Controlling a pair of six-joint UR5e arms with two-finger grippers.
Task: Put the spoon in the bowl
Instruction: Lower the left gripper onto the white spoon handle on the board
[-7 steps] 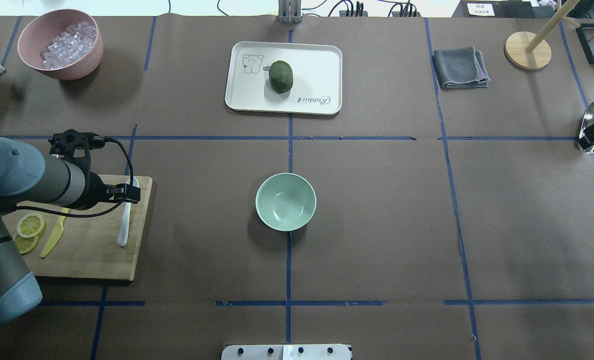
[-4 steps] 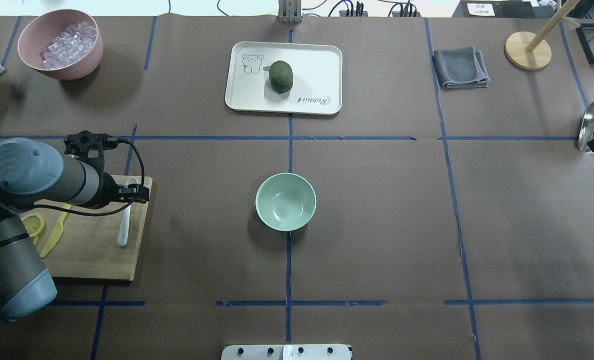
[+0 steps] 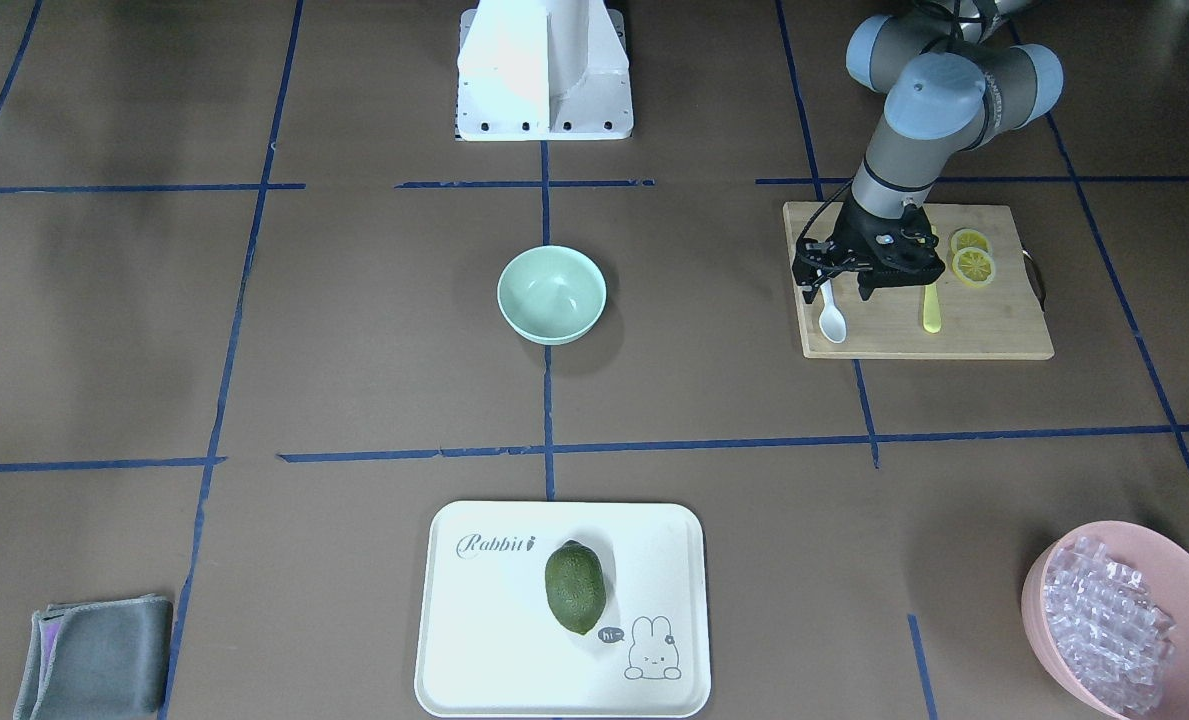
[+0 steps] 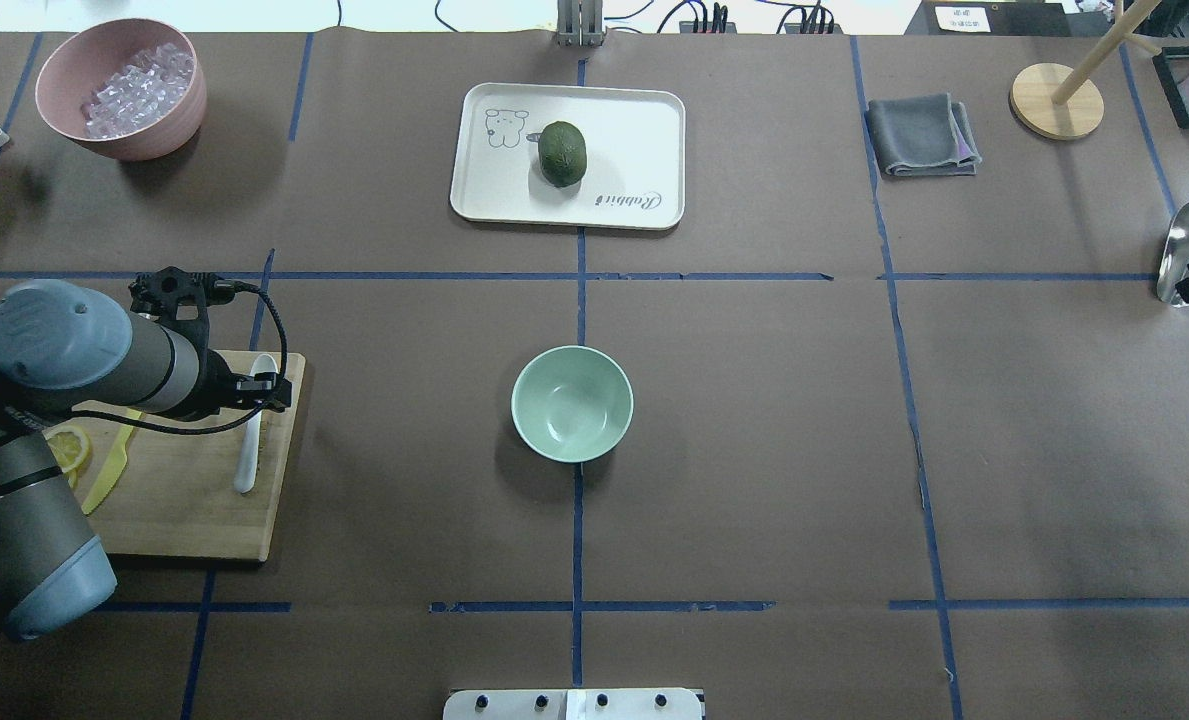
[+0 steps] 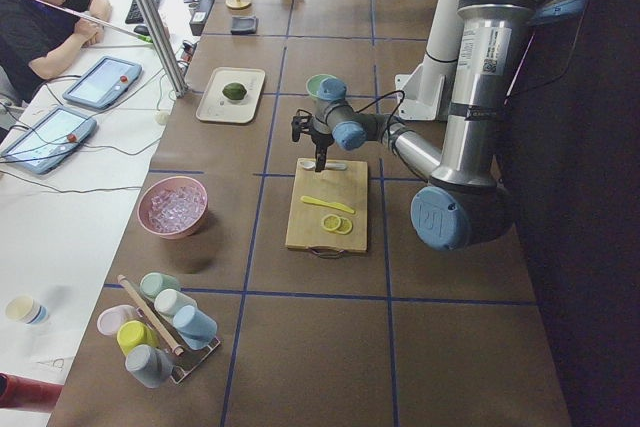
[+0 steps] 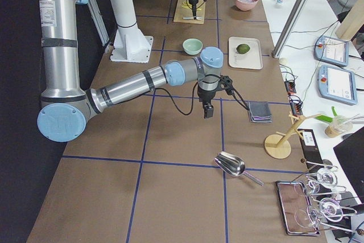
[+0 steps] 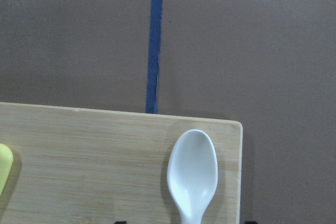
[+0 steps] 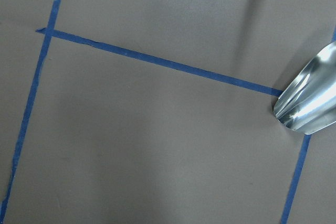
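- One spoon (image 3: 832, 318), white, lies along the left edge of the cutting board (image 3: 914, 338), in the upper right of the front-facing view. The knife (image 3: 931, 308) and lemon slices (image 3: 974, 262) lie to its right on the same board.
- The bowl (image 3: 552, 293) stands at frame centre, well apart to the spoon's left.
- The spoon's long axis runs up and down the frame. Its scoop points toward the lower edge; its handle is hidden under the gripper.
- The left gripper (image 3: 837, 292) has its jaws spread, one finger on each side of the handle just behind the scoop.
- The right gripper (image 6: 208, 110) hangs near a metal scoop (image 6: 230, 164); whether its jaws are spread or closed cannot be told.
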